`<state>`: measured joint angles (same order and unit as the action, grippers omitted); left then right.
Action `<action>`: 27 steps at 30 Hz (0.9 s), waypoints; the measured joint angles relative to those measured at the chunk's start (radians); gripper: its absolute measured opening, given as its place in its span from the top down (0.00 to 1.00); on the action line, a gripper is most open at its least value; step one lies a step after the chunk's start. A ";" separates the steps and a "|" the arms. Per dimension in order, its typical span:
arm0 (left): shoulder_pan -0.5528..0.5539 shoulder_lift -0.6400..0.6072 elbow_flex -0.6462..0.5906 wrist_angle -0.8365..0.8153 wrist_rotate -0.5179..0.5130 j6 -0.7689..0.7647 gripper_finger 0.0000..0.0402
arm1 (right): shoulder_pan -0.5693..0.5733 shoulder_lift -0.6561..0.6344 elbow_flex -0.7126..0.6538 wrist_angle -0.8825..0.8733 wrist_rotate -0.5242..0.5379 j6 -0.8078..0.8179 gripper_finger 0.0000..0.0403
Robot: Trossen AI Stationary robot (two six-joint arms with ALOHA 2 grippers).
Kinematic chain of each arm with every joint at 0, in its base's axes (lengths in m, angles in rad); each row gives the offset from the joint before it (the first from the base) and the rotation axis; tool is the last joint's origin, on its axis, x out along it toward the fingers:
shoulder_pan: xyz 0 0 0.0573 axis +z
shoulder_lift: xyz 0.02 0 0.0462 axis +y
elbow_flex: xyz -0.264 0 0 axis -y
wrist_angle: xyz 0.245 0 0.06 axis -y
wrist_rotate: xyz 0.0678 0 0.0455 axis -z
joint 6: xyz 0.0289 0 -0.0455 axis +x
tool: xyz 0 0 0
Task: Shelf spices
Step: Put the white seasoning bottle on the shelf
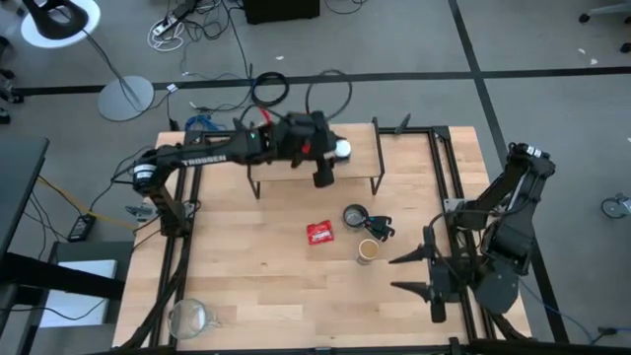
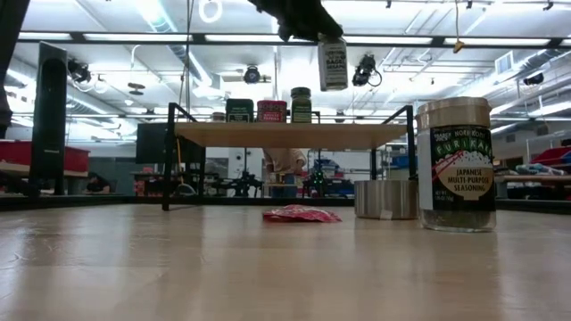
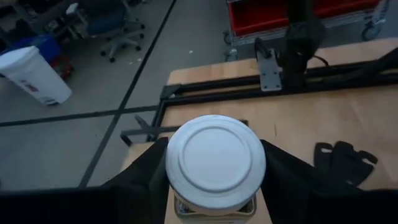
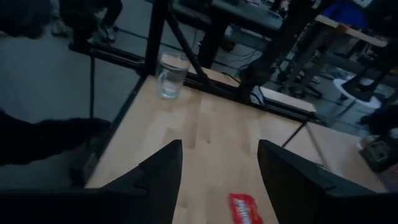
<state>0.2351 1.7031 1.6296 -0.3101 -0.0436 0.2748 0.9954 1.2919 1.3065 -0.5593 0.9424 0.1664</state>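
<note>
Left gripper [image 1: 336, 151], arm stretched across the worktop [image 1: 266, 286], clamps a white-capped spice jar [image 2: 333, 63] above the wooden-plank shelf [image 2: 290, 135]; right gripper [image 1: 406, 271] waits, fingers spread, empty.

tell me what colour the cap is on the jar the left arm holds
White cap, clearest in the left wrist view.
</note>
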 joint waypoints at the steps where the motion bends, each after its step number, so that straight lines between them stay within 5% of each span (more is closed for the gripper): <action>1: 0.017 0.000 0.003 0.006 0.021 0.006 0.52 | 0.004 0.000 -0.011 0.018 0.000 0.006 0.48; 7: 0.102 0.053 0.082 -0.011 0.116 0.013 0.52 | 0.007 0.006 -0.058 0.155 -0.002 -0.048 0.48; 20: 0.179 0.345 0.519 -0.353 0.213 0.047 0.52 | 0.006 0.065 -0.063 0.224 -0.017 -0.073 0.34; 27: 0.219 0.368 0.556 -0.400 0.244 0.062 0.52 | 0.006 0.065 -0.063 0.222 -0.020 -0.062 0.34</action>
<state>0.4539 2.0712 2.1857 -0.7097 0.2001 0.3367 1.0012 1.3567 1.2438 -0.3370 0.9226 0.1043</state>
